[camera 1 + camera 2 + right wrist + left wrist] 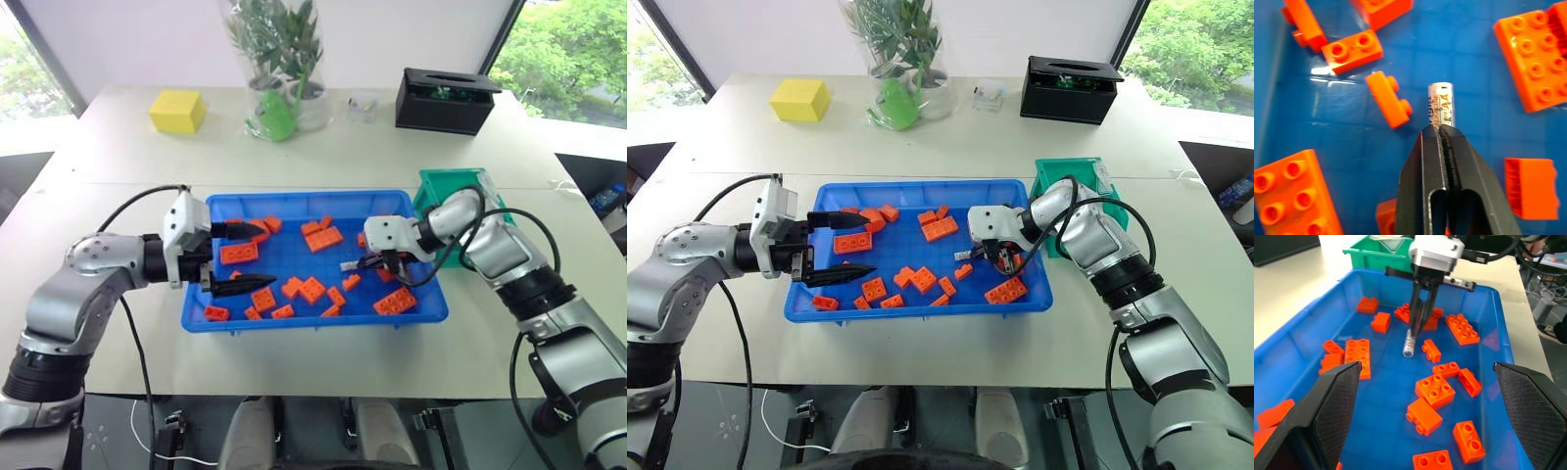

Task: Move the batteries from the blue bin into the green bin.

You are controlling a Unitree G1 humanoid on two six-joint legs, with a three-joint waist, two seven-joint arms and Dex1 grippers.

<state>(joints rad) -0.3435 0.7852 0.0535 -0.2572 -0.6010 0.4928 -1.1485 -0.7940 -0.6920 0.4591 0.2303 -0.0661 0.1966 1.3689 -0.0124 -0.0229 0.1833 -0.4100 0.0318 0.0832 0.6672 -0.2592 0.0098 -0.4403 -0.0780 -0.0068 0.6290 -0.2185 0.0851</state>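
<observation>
- The step in hand is the pick-up: the right gripper (1442, 131) reaches down into the blue bin (294, 321), right of centre in the head views, with its jaws pressed together just above one end of a battery (1441, 106).
- The right wrist view shows the two black fingers meeting with almost no gap, and the silver cylinder sticking out past their tips. I judge the end to lie beneath them, not pinched between them.
- In the left wrist view that battery (1409, 343) lies under the fingertips on the blue floor among orange bricks (1434, 391).
- The left gripper (240, 258) hovers over the bin's left end in the head views, jaws spread wide and holding nothing.
- The green bin (441, 186) stands on the surface touching or just beside the blue bin's upper right corner, behind the right arm.
- Next, to my mind, comes opening the jaws to grasp the battery, then a straight lift clear of the bricks, then a short carry to the upper right, over the blue rim to the green bin, and only then a release.
- A thin grip near the battery's end would be the risk: a quick swing could let it pivot or slip out.
</observation>
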